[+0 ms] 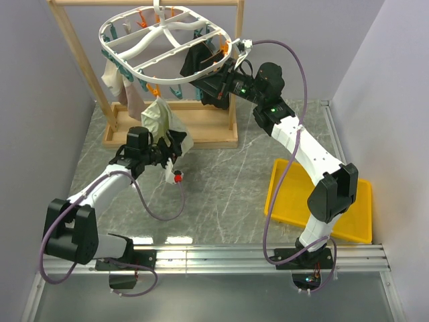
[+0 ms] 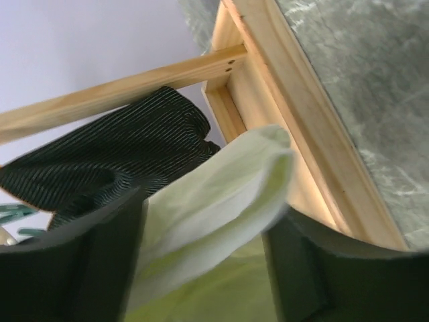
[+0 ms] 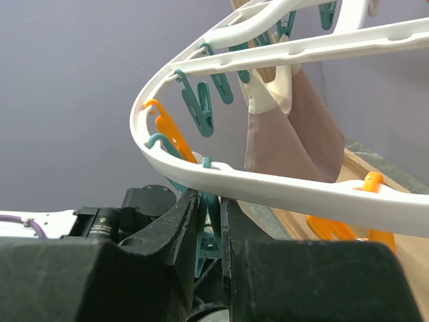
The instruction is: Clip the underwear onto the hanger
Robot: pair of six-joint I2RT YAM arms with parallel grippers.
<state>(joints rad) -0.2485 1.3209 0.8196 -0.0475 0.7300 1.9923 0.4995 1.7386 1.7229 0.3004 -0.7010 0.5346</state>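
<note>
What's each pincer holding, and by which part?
Left pincer grips the underwear by a bunched fold. Right pincer pinches a teal clip under the hanger rim.

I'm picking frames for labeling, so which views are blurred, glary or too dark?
Top external: sharp, evenly lit, with white glare on the table by the rail. Left wrist: the underwear and left claw fingers are soft, the rack crisper. Right wrist: the hanger is clear, the right claw fingers around a teal clip dark.
</note>
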